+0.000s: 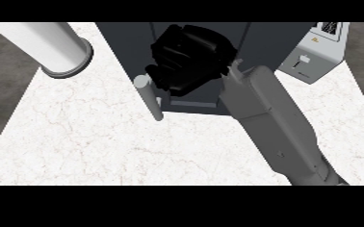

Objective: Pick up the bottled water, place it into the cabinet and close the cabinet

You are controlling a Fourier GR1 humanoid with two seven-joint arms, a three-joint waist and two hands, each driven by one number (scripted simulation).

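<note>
The right hand covers the middle of the dark cabinet; whether it grips anything cannot be told. The cabinet's top is cut off at the upper edge, as are a white cylinder at the counter's far left corner and a grey appliance at its far right

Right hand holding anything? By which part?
Cannot tell. The right hand is up against the dark cabinet, and anything in it is hidden.

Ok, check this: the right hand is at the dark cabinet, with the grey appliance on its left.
Not quite: the head view shows the grey appliance to the right of the dark cabinet. The right hand is at the cabinet.
</note>
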